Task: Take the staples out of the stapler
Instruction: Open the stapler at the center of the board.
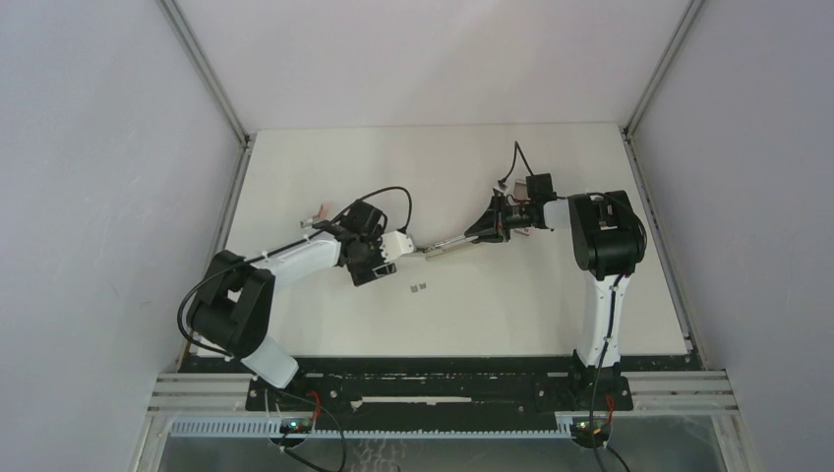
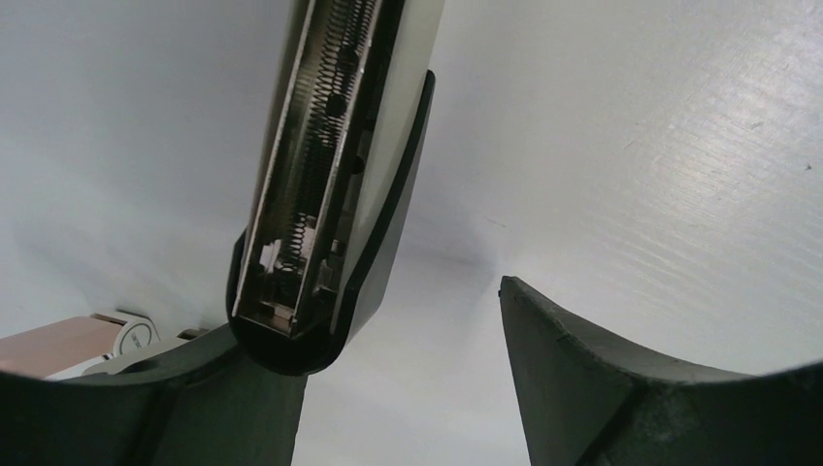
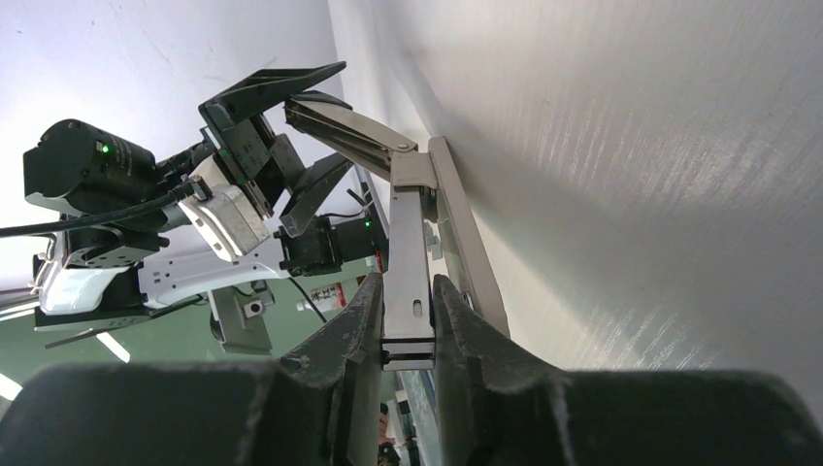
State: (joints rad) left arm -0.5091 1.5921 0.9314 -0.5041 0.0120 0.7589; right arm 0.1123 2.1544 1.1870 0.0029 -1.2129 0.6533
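The stapler [image 1: 454, 240] is unfolded and held above the table between my two grippers. My right gripper [image 1: 489, 228] is shut on one of its silver arms [image 3: 408, 316]. The other arm slants away from the hinge towards my left gripper [image 3: 291, 126]. In the left wrist view the stapler's open channel [image 2: 325, 184] shows its spring; I see no staples in it. Its dark tip rests against one finger [image 2: 233, 408] of my left gripper [image 2: 403, 388], whose jaws stand wide open. Two tiny grey staple bits [image 1: 418, 287] lie on the table below the stapler.
A small pink-and-grey tool [image 1: 317, 213] lies behind my left arm. A small reddish box [image 1: 521, 232] sits by my right gripper. A pinkish-beige object [image 2: 68, 342] shows at the left edge of the left wrist view. White walls enclose the table [image 1: 551, 305].
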